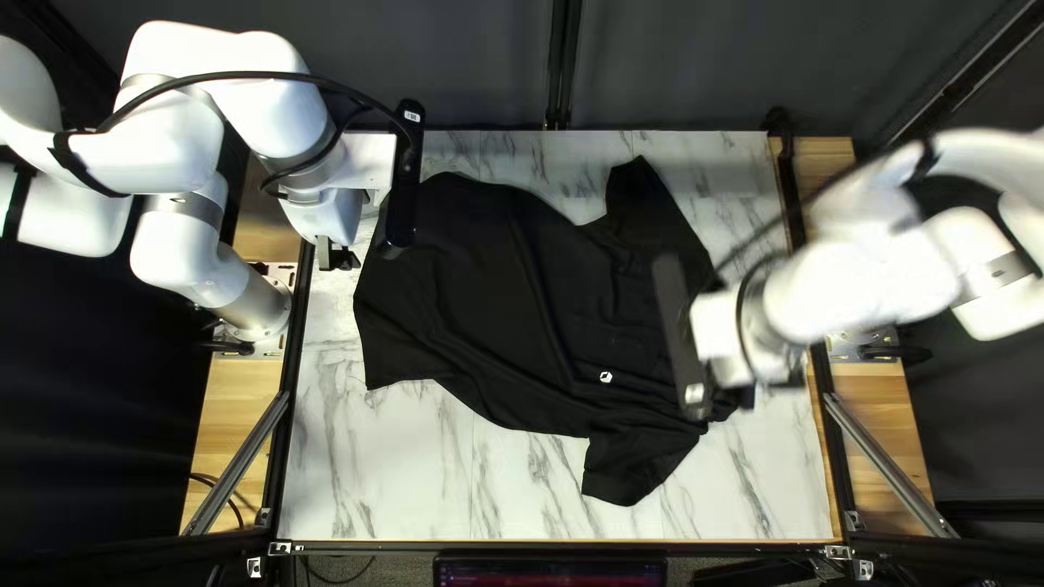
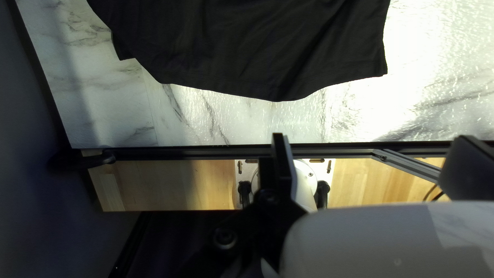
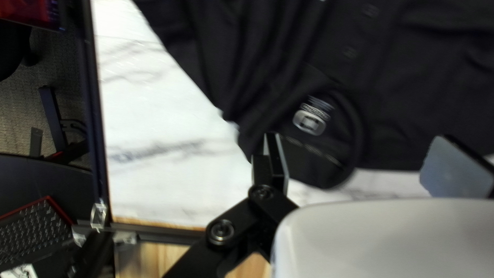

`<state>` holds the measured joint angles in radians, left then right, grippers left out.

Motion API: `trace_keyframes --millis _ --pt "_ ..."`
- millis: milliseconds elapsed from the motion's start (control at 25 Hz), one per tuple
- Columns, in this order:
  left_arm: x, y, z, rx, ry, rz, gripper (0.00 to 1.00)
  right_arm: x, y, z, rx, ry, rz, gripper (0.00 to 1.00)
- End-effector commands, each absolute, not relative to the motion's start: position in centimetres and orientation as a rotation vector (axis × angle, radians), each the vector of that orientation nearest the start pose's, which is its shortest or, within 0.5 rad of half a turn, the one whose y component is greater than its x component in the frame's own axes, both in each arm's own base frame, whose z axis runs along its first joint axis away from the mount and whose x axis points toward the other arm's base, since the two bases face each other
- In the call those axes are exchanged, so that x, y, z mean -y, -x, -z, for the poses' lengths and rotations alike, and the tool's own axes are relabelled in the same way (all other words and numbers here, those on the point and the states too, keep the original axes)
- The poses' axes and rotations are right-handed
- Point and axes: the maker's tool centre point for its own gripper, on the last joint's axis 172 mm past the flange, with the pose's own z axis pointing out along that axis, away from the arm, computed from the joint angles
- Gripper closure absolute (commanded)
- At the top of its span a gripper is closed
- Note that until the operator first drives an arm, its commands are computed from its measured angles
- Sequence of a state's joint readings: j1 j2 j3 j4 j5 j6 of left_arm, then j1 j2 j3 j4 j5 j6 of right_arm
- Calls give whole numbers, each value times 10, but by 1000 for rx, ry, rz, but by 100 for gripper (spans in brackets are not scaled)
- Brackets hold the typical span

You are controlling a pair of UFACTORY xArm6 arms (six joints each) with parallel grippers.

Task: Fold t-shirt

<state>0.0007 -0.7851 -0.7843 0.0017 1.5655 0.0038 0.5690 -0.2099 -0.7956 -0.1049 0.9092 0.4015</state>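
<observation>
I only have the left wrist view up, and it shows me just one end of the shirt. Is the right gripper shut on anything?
Observer: No, the right gripper is open, its jaws wide apart.

Operator: Which part of the shirt is it near?

Observer: The collar; the right wrist view shows the pale tag inside it.

Operator: Any sleeve sticking out that I can't see?

Observer: Yes, in the top left view one sleeve juts toward the table's near edge, unfolded.
</observation>
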Motion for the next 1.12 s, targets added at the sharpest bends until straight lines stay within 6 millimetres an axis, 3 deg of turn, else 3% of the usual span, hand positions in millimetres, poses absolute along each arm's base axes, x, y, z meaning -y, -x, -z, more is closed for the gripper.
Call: trace_keyframes --millis 40,200,360,480,600,880,1120 --pt "-1 -256 -314 -5 3140 6 0 -250 -383 -159 460 3110 207 0" --pt "-1 -256 -314 -5 3140 6 0 -262 -389 -141 517 3081 166 0" --pt "-1 -256 -314 -5 3140 6 0 -292 -391 -110 575 3025 117 0" --pt "-1 -256 -314 -5 3140 6 0 -306 -392 -103 613 2986 74 0" --pt "-1 -256 -314 -5 3140 6 0 -313 -395 -93 658 2955 23 0" --pt "-1 -256 -314 -5 3140 6 0 -320 -397 -50 756 2868 -68 0" --pt "-1 -256 -314 -5 3140 6 0 -318 -400 -41 850 2843 -78 0"
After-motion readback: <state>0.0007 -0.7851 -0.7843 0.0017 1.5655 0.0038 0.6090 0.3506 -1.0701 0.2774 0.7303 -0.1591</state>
